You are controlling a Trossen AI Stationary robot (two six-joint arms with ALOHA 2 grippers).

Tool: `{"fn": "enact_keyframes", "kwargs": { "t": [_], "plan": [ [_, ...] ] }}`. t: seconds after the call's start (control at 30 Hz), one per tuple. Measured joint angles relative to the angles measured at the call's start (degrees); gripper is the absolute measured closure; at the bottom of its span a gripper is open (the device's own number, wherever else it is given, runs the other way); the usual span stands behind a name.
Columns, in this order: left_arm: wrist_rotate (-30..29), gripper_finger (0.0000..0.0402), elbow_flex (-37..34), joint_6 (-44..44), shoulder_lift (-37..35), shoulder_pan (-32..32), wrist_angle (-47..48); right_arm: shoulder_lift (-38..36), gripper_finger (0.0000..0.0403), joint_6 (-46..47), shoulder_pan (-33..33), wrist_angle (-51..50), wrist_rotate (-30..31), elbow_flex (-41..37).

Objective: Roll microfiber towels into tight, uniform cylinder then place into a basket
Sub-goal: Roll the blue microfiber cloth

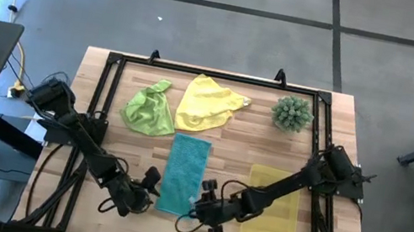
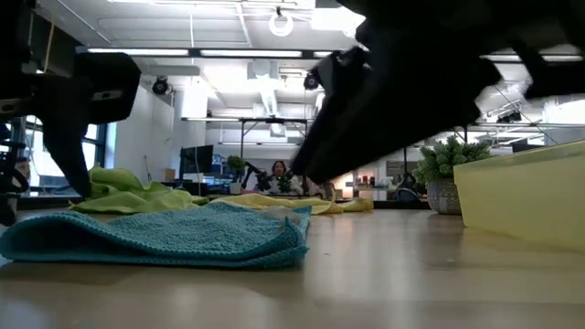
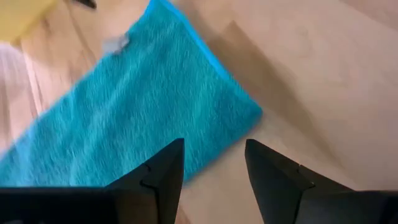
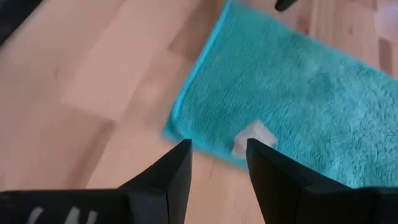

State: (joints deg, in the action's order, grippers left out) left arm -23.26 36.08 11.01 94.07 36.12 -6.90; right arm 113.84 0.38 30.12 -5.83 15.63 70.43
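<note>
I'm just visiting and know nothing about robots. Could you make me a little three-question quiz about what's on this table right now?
1. True or false: the teal towel is already rolled into a cylinder.
2. Which item lies inside the basket? A) the yellow towel B) the lime green towel C) none of the towels
3. Fill in: the left gripper and the right gripper sit at the two near corners of the ______ towel, each with its fingers apart.

Key
1. False: it lies spread out flat, folded lengthwise.
2. C: both crumpled towels rest on the table at the far side, near the spiky plant.
3. teal
</note>
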Motion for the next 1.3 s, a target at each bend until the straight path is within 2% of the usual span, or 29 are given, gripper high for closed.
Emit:
{"fn": "enact_keyframes", "kwargs": {
  "t": [0.2,0.4,0.7,1.13,1.3],
  "plan": [
    [-2.3,0.0243,2.15,7.72,4.11,-0.4,-0.1,1.84,0.0256,-3.15,0.88,3.2,-0.3,0.01],
    [-2.27,0.0243,3.13,8.56,6.72,-0.78,-0.53,1.88,0.0256,-5.39,1.01,1.97,0.31,0.01],
    [-0.52,0.0243,3.06,2.11,6.86,-0.93,-0.67,5.29,0.0256,-12.77,0.73,3.66,-0.82,0.01],
    [0.24,0.0243,2.98,-3.43,7.01,-0.96,-0.84,6.08,0.0257,-13.06,-0.47,5.88,0.44,0.09],
    [0.09,0.0244,2.97,-6.21,7.08,-0.51,-0.82,6.12,0.0284,-12.24,-0.47,5.77,0.14,0.07]
  ]
}}
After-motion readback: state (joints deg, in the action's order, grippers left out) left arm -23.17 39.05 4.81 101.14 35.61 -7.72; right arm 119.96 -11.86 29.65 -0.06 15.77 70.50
